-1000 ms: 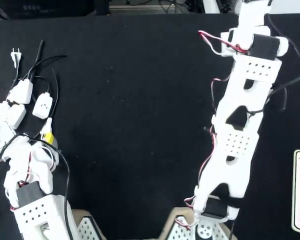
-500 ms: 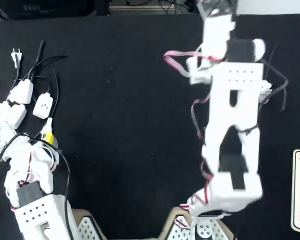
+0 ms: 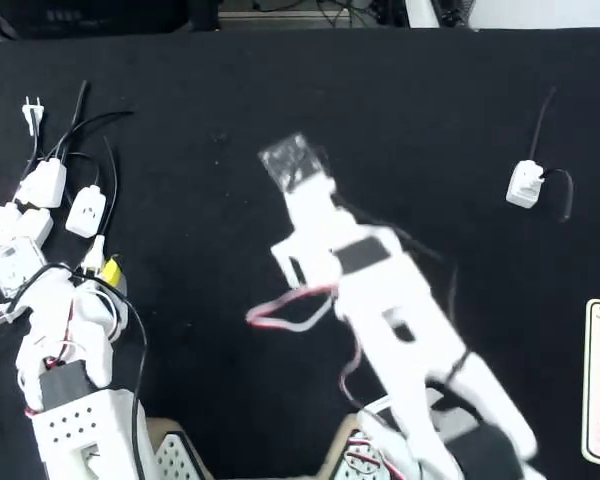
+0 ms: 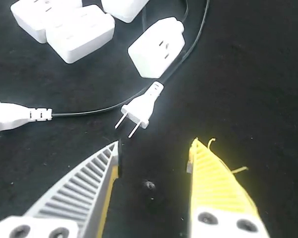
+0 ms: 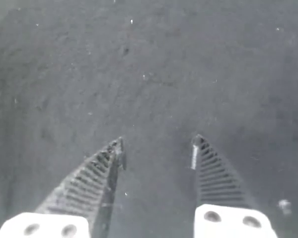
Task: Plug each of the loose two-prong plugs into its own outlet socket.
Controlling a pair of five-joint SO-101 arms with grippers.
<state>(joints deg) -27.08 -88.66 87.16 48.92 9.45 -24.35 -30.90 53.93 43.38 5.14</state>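
Swung in from the far right, the right pincer (image 5: pixel 158 139) now hangs spread and empty over the middle of the table (image 3: pixel 200 80), baring a corded socket (image 3: pixel 525 184) where the arm was. One loose plug (image 4: pixel 139 109) lies just ahead of the left pincer (image 4: pixel 155 144), likewise spread and empty, prongs pointing back toward its tips, body slanting on toward the near socket (image 4: pixel 155 48); the left arm is by far the closer

left gripper (image 4: pixel 155 144): jaws spread; left arm (image 3: pixel 65 385) folded close behind it. right gripper (image 5: pixel 159 139): jaws spread; right arm (image 3: pixel 400 310) stretched out behind.
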